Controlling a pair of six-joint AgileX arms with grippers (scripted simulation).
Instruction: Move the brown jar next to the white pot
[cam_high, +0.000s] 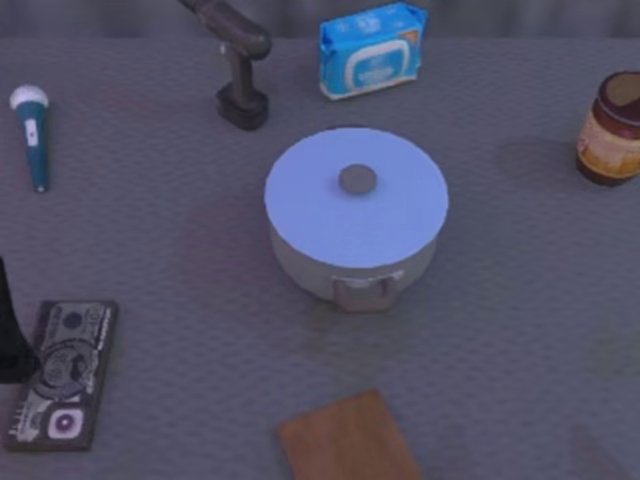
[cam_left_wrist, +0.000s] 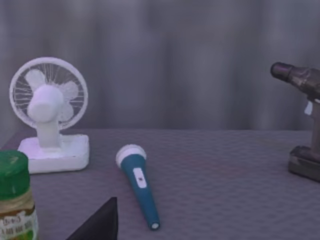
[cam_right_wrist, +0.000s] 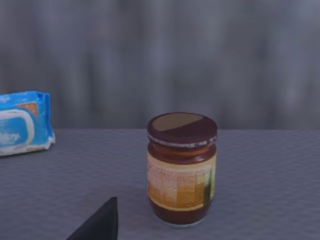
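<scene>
No lettering on any label or pack can be read.

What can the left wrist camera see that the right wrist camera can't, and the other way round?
Only the left wrist view shows a small white desk fan, a teal microphone with a white head, a green-lidded jar and a dark power drill. Only the right wrist view shows the small brown glass jar with a yellow-orange label and a blue wet-wipes pack. Both share the grey textured table and a dark gripper part at the lower edge.
</scene>
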